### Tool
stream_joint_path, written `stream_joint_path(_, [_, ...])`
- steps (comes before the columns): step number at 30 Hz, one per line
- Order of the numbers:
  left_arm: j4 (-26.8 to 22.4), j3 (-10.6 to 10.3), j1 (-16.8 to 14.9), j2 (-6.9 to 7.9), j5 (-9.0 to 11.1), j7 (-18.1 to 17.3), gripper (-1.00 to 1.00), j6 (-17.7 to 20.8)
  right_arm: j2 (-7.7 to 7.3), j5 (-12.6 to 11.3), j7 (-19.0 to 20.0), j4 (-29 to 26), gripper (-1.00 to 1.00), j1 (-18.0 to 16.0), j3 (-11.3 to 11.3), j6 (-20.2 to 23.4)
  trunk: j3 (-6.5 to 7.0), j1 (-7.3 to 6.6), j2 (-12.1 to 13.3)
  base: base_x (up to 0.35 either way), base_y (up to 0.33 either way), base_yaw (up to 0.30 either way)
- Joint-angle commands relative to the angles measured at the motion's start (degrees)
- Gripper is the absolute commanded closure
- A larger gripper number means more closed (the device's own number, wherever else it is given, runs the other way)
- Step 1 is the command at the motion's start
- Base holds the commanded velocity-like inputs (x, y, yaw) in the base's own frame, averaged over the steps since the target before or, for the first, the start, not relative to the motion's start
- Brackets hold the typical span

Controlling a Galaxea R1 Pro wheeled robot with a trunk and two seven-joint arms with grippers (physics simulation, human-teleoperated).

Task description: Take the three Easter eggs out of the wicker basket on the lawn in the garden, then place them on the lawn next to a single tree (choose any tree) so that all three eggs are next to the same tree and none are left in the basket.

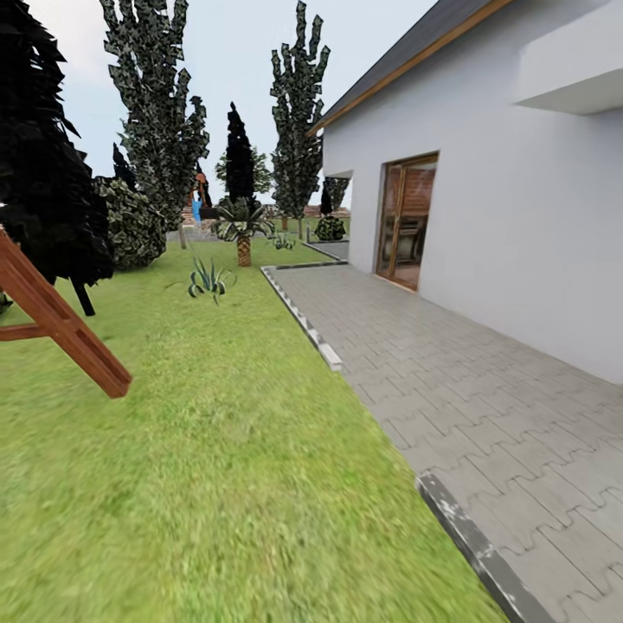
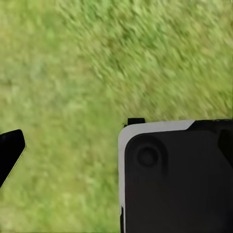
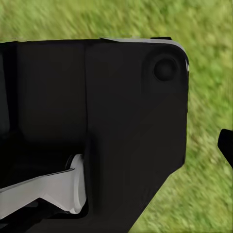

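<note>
1. The left wrist view catches one dark fingertip [image 2: 10,150] at the frame's edge, beside a black robot body panel [image 2: 177,177]. Whether that gripper is wide or narrow cannot be told.
2. The right wrist view gives a sliver of black finger [image 3: 226,144] past another dark robot housing [image 3: 97,126]; its spread cannot be told either.
3. Under both cameras lies the lawn [image 1: 216,450], bright green.
4. From the head view, grass runs ahead along grey paving stones [image 1: 484,407] and a white house [image 1: 519,216] with a glass door [image 1: 407,221].
5. A slanted brown wooden beam [image 1: 65,324] crosses the left side.
6. Tall thin trees [image 1: 160,121] stand far ahead, a short palm [image 1: 243,229] and a spiky plant [image 1: 210,279] nearer.
</note>
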Motion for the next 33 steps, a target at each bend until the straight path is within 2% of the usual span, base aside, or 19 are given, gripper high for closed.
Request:
stream_joint_path(1, [0.1, -0.2, 0.0, -0.01, 0.0, 0.1, -1.0, -0.3, 0.01, 0.0, 0.0, 0.0, -1.0, 0.0, -0.1, -0.2, -0.01, 0.05, 0.0, 0.297, 0.179, 0.189])
stream_joint_path(12, [0.1, -0.2, -0.1, -0.09, 0.2, 0.1, -1.0, -1.9, 0.0, 0.0, 0.0, 0.0, -1.0, 0.0, -0.2, -0.2, -0.01, 0.05, 0.0, 0.311, 0.106, 0.187])
stream_joint_path(33, [0.2, -0.4, 0.0, -0.15, 0.3, 0.1, -1.0, -2.8, 0.01, 0.0, 0.0, 0.0, -1.0, 0.0, -2.9, -0.2, -0.01, 0.05, 0.0, 0.334, 0.006, 0.009])
